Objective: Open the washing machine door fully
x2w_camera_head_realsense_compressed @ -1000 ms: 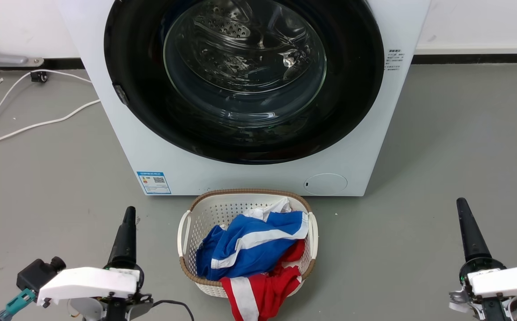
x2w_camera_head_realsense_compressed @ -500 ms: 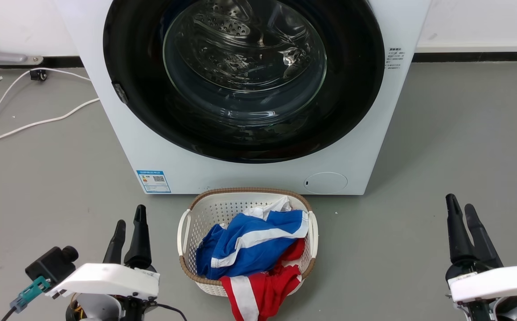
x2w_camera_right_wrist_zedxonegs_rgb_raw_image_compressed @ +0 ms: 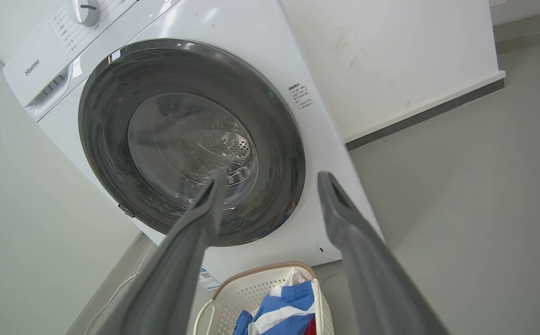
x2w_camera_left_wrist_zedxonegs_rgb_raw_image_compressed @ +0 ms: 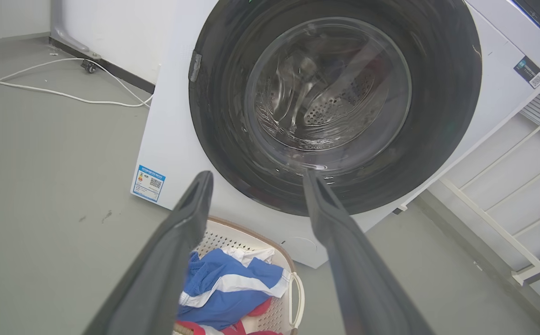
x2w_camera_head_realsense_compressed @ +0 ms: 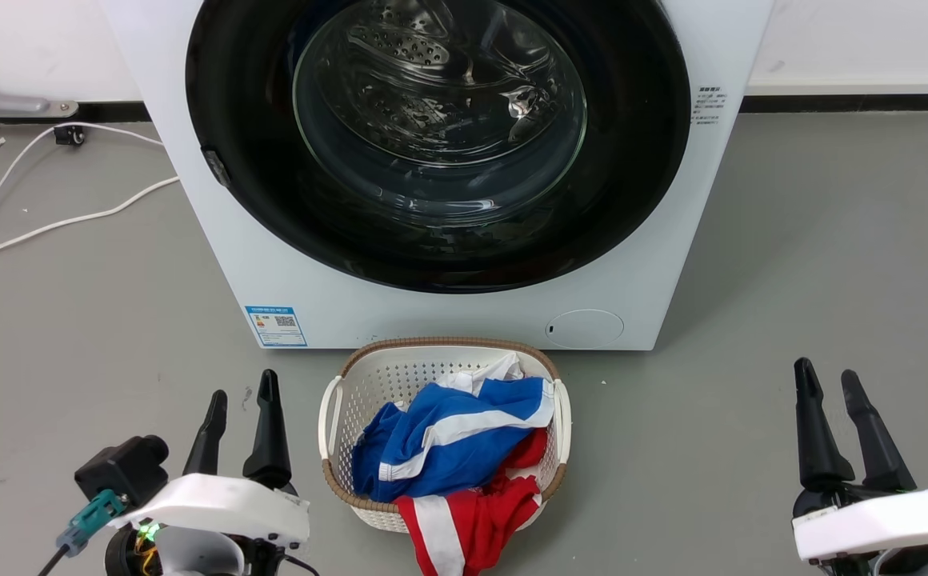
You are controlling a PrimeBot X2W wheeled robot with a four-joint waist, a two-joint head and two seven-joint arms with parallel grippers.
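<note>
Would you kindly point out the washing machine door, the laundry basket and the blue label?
washing machine door (x2w_camera_head_realsense_compressed: 640, 160), head view, black ring right of the glass.
laundry basket (x2w_camera_head_realsense_compressed: 442, 342), head view, brown far rim.
blue label (x2w_camera_head_realsense_compressed: 276, 326), head view, its centre.

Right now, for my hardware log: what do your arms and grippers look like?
The left gripper and right gripper each have two long, dark, tapering fingers above a white wrist cover. The left wrist also carries a black boxy module, a teal connector, a small green light and a black cable.
</note>
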